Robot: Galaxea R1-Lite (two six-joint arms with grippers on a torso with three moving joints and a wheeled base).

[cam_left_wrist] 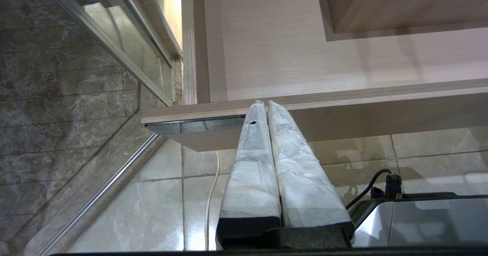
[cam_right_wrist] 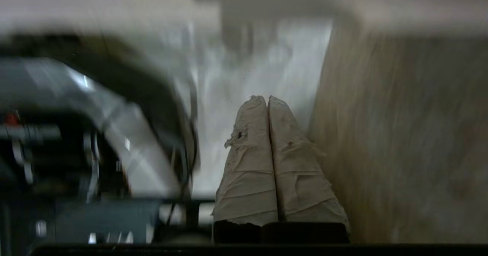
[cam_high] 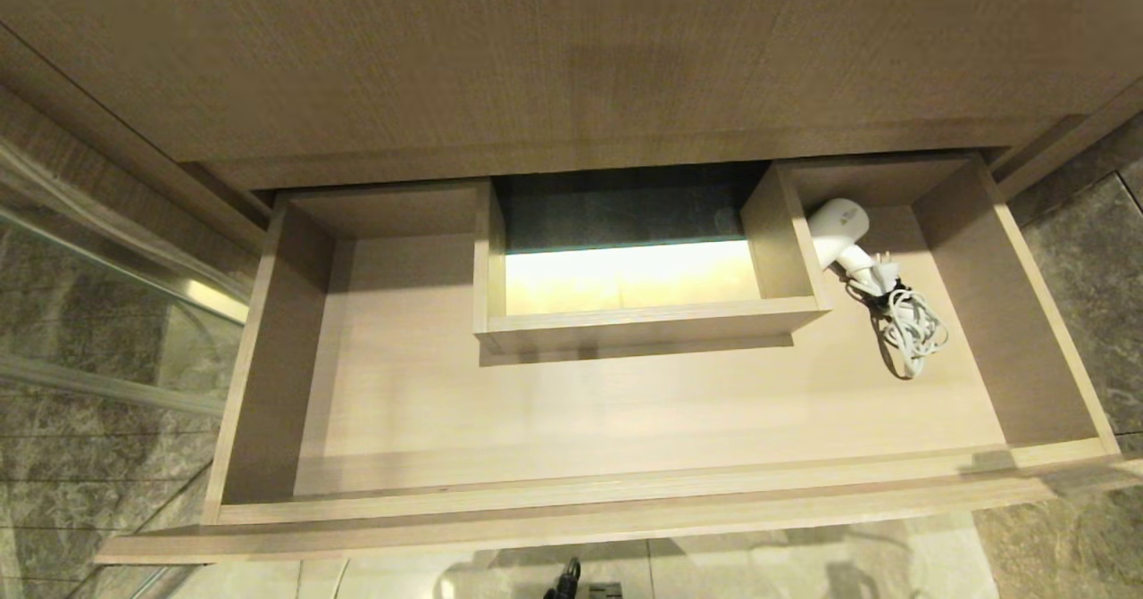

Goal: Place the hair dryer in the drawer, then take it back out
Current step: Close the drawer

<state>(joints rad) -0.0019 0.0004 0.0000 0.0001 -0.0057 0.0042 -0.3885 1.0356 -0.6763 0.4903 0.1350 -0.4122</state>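
The wide wood-grain drawer (cam_high: 625,483) stands pulled out under the counter. The white hair dryer (cam_high: 839,228) lies in its right rear corner, beside the central cut-out box (cam_high: 652,318), with its coiled white cord (cam_high: 911,331) trailing toward the front. Neither arm shows in the head view. My left gripper (cam_left_wrist: 266,104) is shut and empty, held below and in front of the drawer's front edge (cam_left_wrist: 343,95). My right gripper (cam_right_wrist: 267,99) is shut with nothing between its taped fingers, low beside a wood panel (cam_right_wrist: 400,134); that view is blurred.
A glass shower partition with a metal rail (cam_high: 107,251) runs along the left. Marble tile wall (cam_high: 1089,313) lies to the right of the drawer. The robot's base (cam_left_wrist: 427,221) and a white cable (cam_left_wrist: 211,187) sit on the tiled floor below the drawer.
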